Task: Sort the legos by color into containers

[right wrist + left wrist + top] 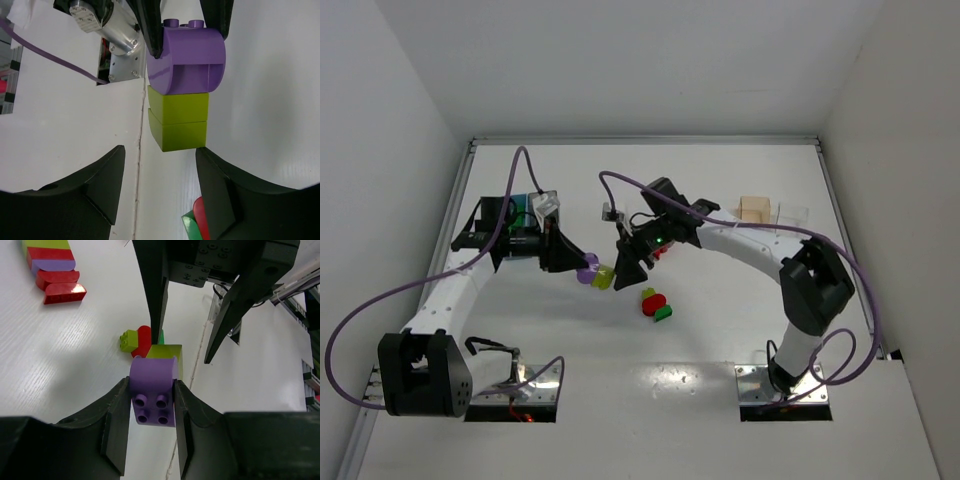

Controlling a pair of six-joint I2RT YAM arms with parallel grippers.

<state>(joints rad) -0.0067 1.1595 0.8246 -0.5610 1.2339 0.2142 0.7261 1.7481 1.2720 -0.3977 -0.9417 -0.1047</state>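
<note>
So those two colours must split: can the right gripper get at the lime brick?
Probably yes: the left gripper clamps only the purple brick, the lime brick juts free, and the right gripper is open facing it.

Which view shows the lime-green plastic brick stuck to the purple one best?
Right wrist: the lime-green plastic brick fills the centre, its whole side visible, joined to the purple rounded plastic brick. Left wrist shows only a corner behind the purple one; top external, a tiny blob.
</note>
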